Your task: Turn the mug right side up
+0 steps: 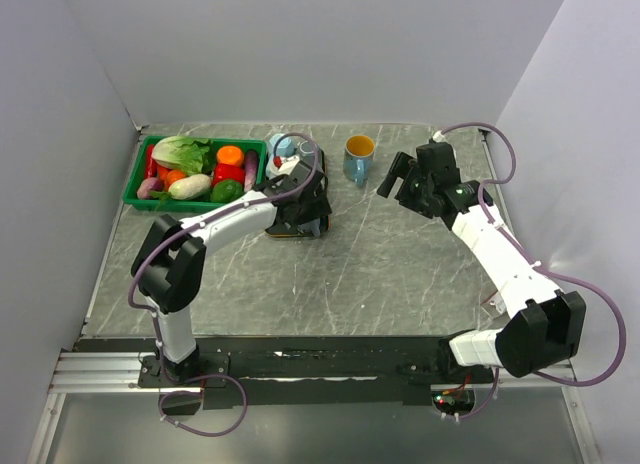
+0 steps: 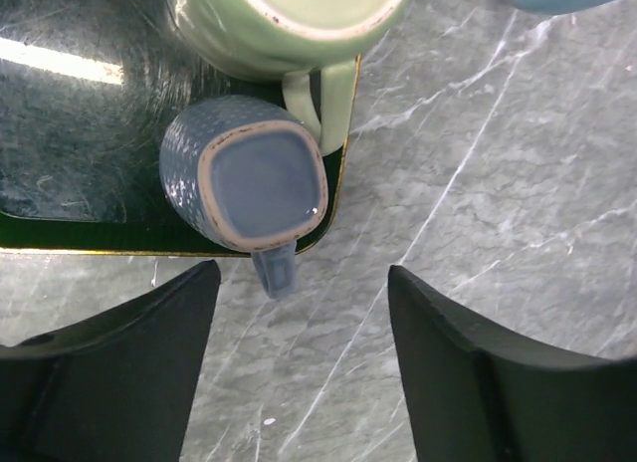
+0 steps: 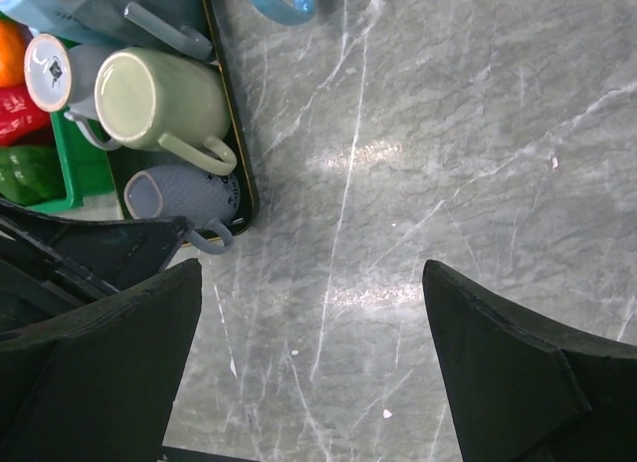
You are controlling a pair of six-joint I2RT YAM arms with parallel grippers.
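A blue-grey dimpled mug (image 2: 249, 183) stands upside down on the corner of a dark tray (image 2: 80, 193), its handle (image 2: 274, 273) sticking out over the tray's gold rim. Beside it a pale green mug (image 2: 299, 24) also stands base up. My left gripper (image 2: 304, 283) hangs just above and in front of the blue-grey mug, open, with nothing between its fingers. The right wrist view shows the same blue-grey mug (image 3: 179, 198) and green mug (image 3: 164, 99). My right gripper (image 3: 311, 273) is open over bare marble, to the right of the tray.
A blue mug with a yellow inside (image 1: 358, 154) stands upright on the table behind the grippers. A green basket (image 1: 135, 174) of vegetables sits at the back left. More mugs, a white one (image 3: 55, 69) and a blue one (image 3: 100, 4), share the tray.
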